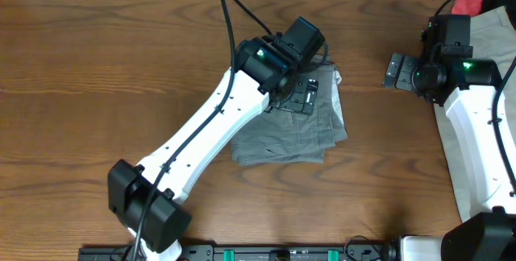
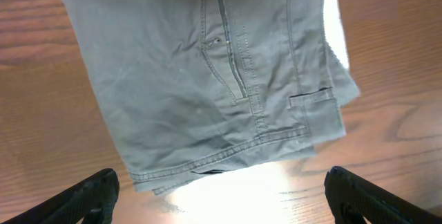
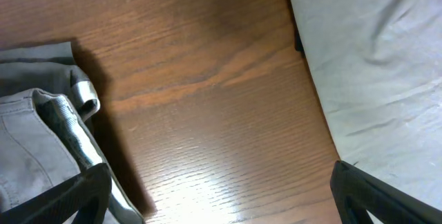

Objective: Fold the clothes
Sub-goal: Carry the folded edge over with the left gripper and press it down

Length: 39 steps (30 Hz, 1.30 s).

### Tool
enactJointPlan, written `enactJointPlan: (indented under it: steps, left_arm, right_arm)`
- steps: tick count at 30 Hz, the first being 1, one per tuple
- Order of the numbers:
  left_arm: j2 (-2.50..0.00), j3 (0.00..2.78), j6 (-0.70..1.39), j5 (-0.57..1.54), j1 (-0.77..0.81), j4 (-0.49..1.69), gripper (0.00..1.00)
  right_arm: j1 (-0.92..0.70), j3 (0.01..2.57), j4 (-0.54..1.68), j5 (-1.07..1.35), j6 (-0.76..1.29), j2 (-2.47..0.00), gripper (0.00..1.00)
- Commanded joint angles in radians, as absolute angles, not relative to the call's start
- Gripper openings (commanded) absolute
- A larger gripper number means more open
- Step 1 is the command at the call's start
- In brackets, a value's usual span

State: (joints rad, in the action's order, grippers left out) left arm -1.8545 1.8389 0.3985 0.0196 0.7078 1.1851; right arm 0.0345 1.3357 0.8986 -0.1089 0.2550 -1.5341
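**While the grey shorts lie folded: both arms over the wooden tabletop**

Where the overhead view centres, the grey shorts (image 1: 298, 132) lie on the tabletop (image 1: 97, 68) as a compact, roughly rectangular stack of layers. In the left wrist view the grey shorts (image 2: 207, 79) show a stitched fly, a pocket opening and a hem. The left end effector (image 1: 294, 96) is positioned over the far edge of the grey shorts; it does not touch the cloth. In its own view the left end effector (image 2: 221, 203) has its fingers (image 2: 90, 196) spread wide, with bare wood and the hem edge between them.

To the right of the grey shorts, well apart from them, the right end effector (image 1: 395, 72) is over bare wood. Its wrist view shows the right end effector (image 3: 221, 196) with fingers likewise apart, and a corner of the grey shorts (image 3: 34, 134) at the left. Farther right of the grey shorts, the beige shorts (image 1: 504, 43) lie spread flat under the right arm, their edge (image 3: 373, 65) visible from the wrist. A red object (image 1: 466, 5) sits beside the beige shorts at the tabletop's far edge.
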Motion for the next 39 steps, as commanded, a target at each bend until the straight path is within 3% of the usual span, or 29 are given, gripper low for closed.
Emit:
enactJointPlan:
  steps: [1,7,9,14,21,39]
  left_arm:
    - [-1.896,1.810,0.395,0.015,0.706,1.187,0.95]
    - [-1.960,1.739,0.393,0.093,0.706,1.096,0.84]
    - [-1.976,1.709,0.391,0.134,0.707,1.041,0.75]
    - [-2.019,1.655,0.375,0.212,0.710,0.908,0.40]
    - [-2.088,1.635,0.375,0.260,0.749,0.832,0.09]
    - [-2.239,1.634,0.424,0.280,0.831,0.744,0.07]
  right_arm:
    - [0.033,1.345,0.898,-0.120,0.257,-1.536,0.99]
    - [0.033,1.345,0.898,-0.120,0.257,-1.536,0.99]
    - [0.033,1.345,0.898,-0.120,0.257,-1.536,0.99]
    - [0.033,1.345,0.898,-0.120,0.257,-1.536,0.99]
    - [0.033,1.345,0.898,-0.120,0.257,-1.536,0.99]
    - [0.033,1.345,0.898,-0.120,0.257,-1.536,0.99]
